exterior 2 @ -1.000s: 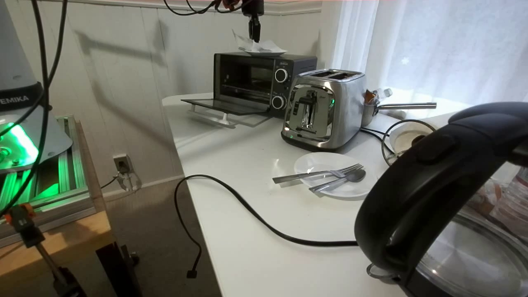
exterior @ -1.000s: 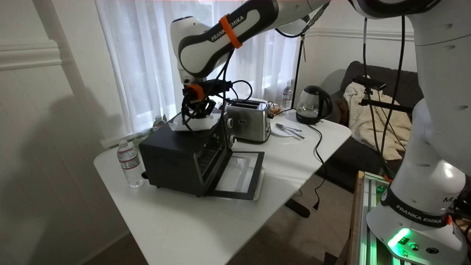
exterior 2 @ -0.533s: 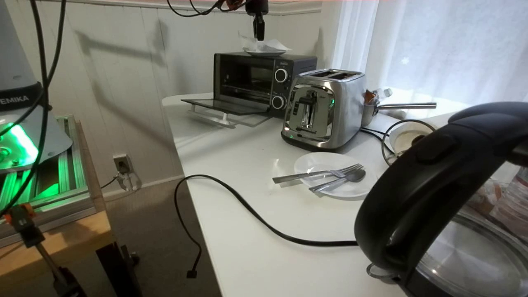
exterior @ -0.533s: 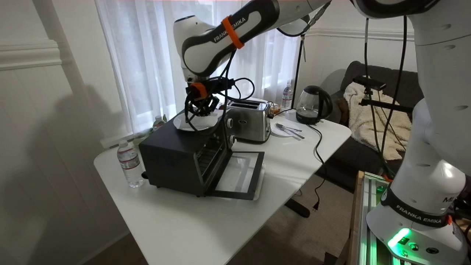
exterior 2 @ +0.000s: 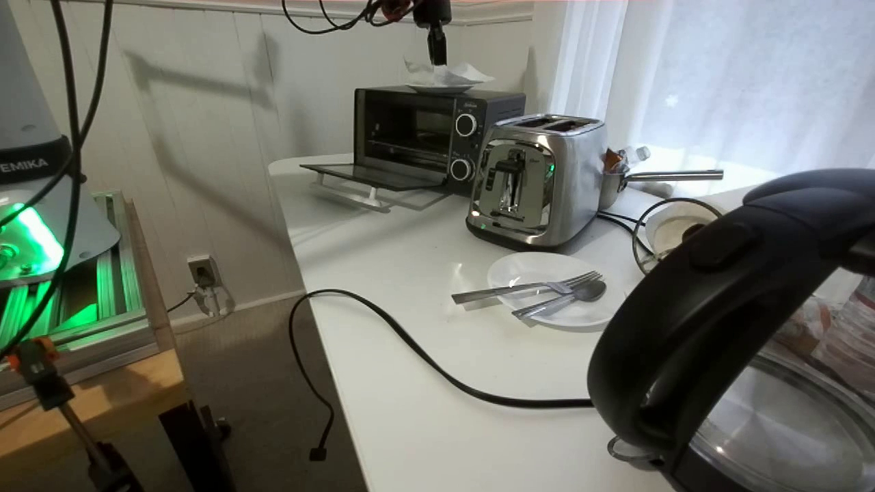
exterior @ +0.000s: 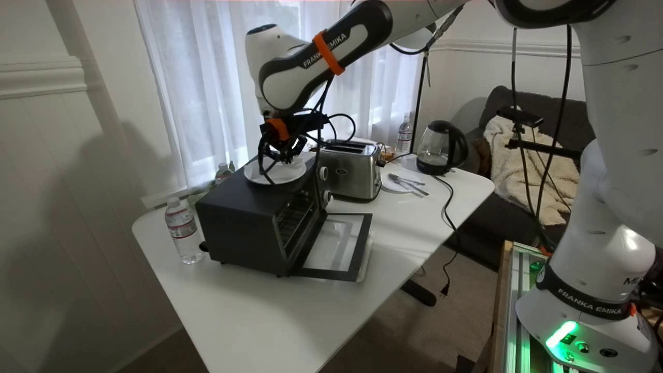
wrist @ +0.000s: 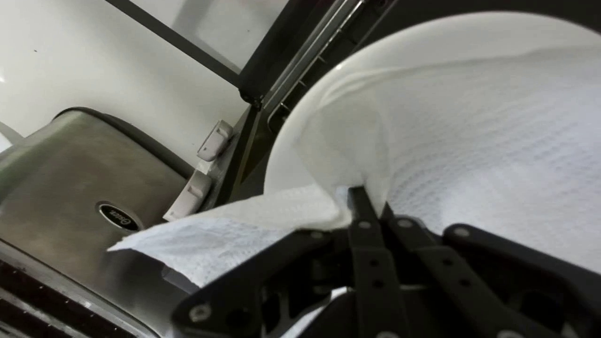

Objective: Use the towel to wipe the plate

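White table | bears toaster oven | toaster | kettle | water bottle | cutlery plate | cord

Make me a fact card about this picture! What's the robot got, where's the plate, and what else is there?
Gripper: pinching the towel
Towel: white, looks like paper, on the plate
Plate: white, on top of the oven
Plate clean yet: can't tell, towel covers much of it
Oven: black, door open
Toaster: silver, beside the oven
Other plate: fork and spoon on it
Kettle: clear and black
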You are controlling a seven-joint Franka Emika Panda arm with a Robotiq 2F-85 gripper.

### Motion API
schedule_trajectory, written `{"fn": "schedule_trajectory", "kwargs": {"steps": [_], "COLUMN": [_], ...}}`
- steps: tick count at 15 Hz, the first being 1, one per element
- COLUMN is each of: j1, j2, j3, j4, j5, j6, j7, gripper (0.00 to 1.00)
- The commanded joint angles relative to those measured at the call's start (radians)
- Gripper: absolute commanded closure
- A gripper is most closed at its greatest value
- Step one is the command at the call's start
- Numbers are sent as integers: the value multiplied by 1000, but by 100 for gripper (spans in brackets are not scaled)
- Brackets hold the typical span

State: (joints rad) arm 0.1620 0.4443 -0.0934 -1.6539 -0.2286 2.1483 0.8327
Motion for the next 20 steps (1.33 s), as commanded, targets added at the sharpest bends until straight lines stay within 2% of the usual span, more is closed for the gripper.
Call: {"fn": "schedule_trajectory", "kwargs": {"steps": [1,6,11,20], "j1": [7,11,6,-5], "j2": [13,25,17,-2], "j3": [-2,4,41,63], "j4": [4,-6,-17,6], "j5": [-12,2,47,117], "j6": [77,171,163,-8], "j7": [43,32,-22,-111], "gripper": [100,100,100,100]}}
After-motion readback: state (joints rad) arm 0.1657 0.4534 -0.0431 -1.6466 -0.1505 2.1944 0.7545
